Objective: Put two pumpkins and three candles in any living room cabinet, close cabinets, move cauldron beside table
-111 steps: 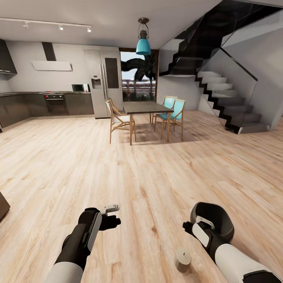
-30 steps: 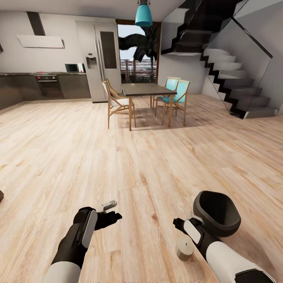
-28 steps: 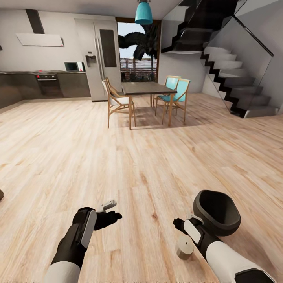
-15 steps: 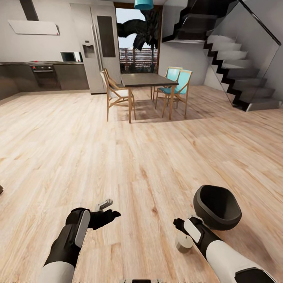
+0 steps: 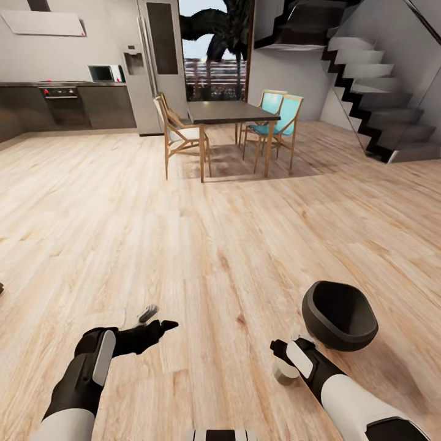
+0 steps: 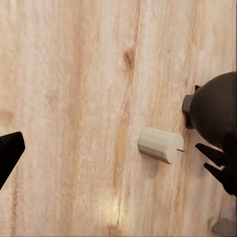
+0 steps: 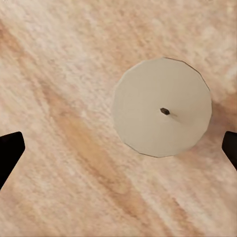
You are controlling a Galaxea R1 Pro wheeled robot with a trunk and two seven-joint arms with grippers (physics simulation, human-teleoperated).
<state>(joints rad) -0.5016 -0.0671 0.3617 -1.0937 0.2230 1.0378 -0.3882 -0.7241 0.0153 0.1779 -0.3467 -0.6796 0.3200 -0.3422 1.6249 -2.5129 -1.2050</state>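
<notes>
One stubby beige candle point(image 5: 282, 371) stands upright on the wooden floor; I see its round top and wick point(image 7: 163, 111) from straight above. My right gripper point(image 5: 283, 354) hovers open just over it, its fingertips point(image 7: 10, 148) spread wide on either side. The black cauldron point(image 5: 339, 315) rests on the floor just beyond and to the right of that hand, close to the candle point(image 6: 159, 144). My left gripper point(image 5: 158, 318) is open and empty above bare floor, off to the left. The pumpkins, cabinet and low table are out of view.
Ahead stands a dark-topped dining table point(image 5: 229, 112) with wooden and turquoise chairs. A staircase point(image 5: 380, 104) rises at the right. Dark kitchen units point(image 5: 67, 104) and a fridge point(image 5: 153, 55) line the far left wall. Wide wooden floor lies between.
The view has tilted down and shifted. My left arm has dropped lower and further left. The right gripper has sunk closer over the candle. The cauldron stays put.
</notes>
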